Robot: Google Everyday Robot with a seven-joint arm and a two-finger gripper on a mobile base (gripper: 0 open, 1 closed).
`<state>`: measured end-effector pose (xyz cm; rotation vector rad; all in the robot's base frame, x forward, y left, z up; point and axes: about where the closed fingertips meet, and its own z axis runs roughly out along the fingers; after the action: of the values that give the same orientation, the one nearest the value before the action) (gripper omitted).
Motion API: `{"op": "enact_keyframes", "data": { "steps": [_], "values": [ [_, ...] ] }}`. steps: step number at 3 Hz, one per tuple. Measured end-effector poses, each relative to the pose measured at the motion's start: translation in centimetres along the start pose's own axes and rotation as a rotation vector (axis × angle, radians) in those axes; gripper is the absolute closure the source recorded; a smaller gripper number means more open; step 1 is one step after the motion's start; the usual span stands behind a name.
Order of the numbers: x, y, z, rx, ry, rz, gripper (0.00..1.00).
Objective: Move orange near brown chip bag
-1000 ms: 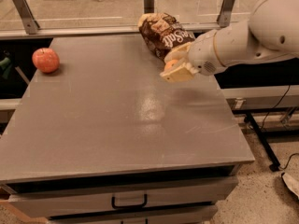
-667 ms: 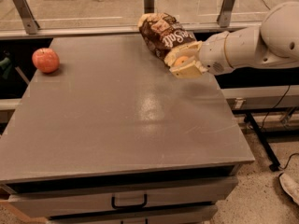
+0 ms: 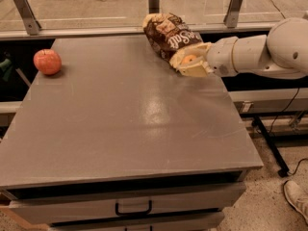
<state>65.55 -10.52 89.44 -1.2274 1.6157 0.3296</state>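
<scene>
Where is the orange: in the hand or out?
In the hand: the orange shows between its fingers, beside the brown chip bag, over the table, far right.

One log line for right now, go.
tool: right side of table, beside bag | grip: opening around orange | apple: left edge

A flat grey rectangular table (image 3: 120, 129) with a smooth, slightly glossy top carries two things lying directly on it. A round red apple (image 3: 47, 61) sits near the left rear corner, and a crinkled dark brown chip bag (image 3: 168, 32) with white lettering lies at the rear edge, right of centre, well apart from the apple. The robot's tan two-finger gripper (image 3: 185, 61) is at the table's right rear, just beside the bag's near end, opening around a small bright orange (image 3: 189, 58).
</scene>
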Motion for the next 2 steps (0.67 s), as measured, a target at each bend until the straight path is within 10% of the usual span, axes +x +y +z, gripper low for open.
{"op": "enact_keyframes", "data": {
  "steps": [2],
  "values": [
    [-0.23, -1.66, 0.19, 0.084, -0.081, 0.030, 0.35]
  ]
}}
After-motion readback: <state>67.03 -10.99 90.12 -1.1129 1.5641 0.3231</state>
